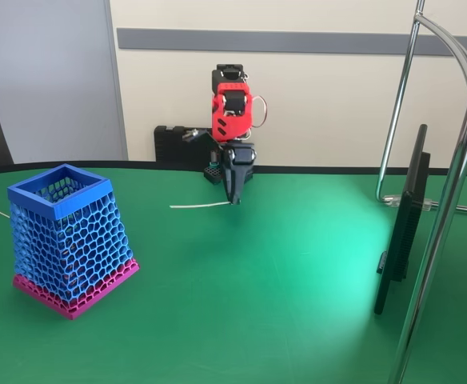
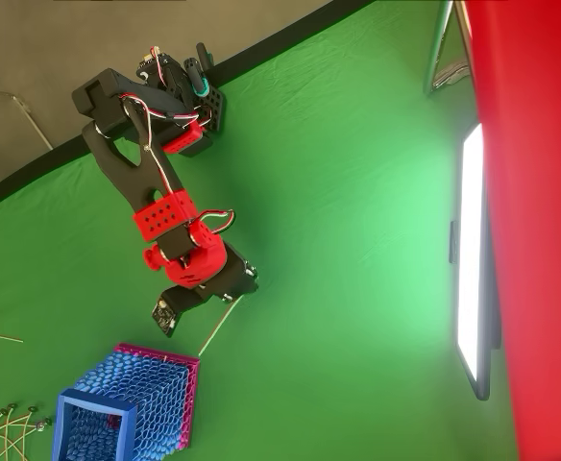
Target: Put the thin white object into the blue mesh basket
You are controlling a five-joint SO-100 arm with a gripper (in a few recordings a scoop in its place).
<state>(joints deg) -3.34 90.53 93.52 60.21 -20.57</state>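
Beside the blue mesh basket (image 1: 67, 237), on the green table (image 1: 281, 272), the thin white object (image 1: 200, 206) is being shown held at one end above the cloth, stretching in the fixed view from a free end nearer the basket to an end right at the tips of the gripper (image 1: 234, 200). That gripper is being held pointing steeply down at the table, well apart from the basket and farther back from the camera than it, beneath the red and black arm (image 1: 232, 112). Its fingers are being kept close together around the stick's end, and the stick is being pinched between them. In the overhead view the stick (image 2: 219, 328) is being seen as a pale line running from under the gripper (image 2: 240, 294) toward the basket's blue mesh side, its near end stopping just short of the basket (image 2: 132, 408). The basket is being shown standing upright, away from the arm, its square blue rim open. A dark flat screen (image 1: 401, 224) is being seen edge-on, standing on the table far across from the basket.
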